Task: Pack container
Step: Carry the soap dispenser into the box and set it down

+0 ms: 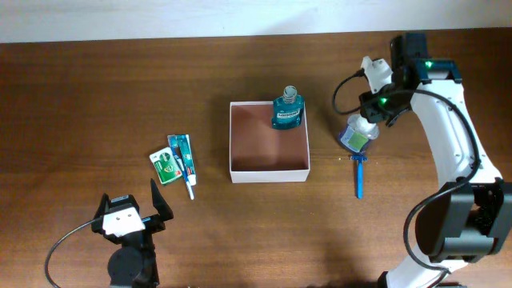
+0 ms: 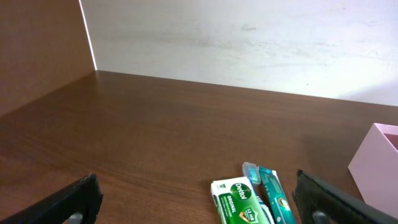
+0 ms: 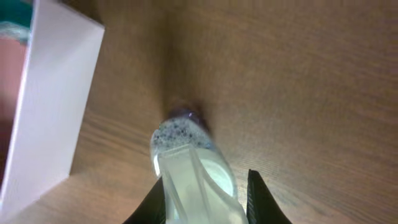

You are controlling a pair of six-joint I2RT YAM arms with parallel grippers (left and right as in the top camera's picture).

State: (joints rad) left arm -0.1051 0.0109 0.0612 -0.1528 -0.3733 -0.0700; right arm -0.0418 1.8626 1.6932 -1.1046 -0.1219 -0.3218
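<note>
Though the container [image 1: 256, 144], mid-table, already holds a teal mouthwash bottle [image 1: 288, 110], the soap box [image 1: 164, 166], toothpaste [image 1: 182, 152] and razor [image 1: 360, 176] lie outside it. Left wrist: the left gripper [image 2: 199, 200] gapes wide, empty. Right wrist: the right gripper [image 3: 205, 202] straddles a small clear bottle [image 3: 193, 168] (pinched or not, I cannot tell).

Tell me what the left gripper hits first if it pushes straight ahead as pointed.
Hard to say: the green soap box is just right of centre ahead of the open left gripper, toothpaste tube beside it, but the gripper's height over the table is unclear.
</note>
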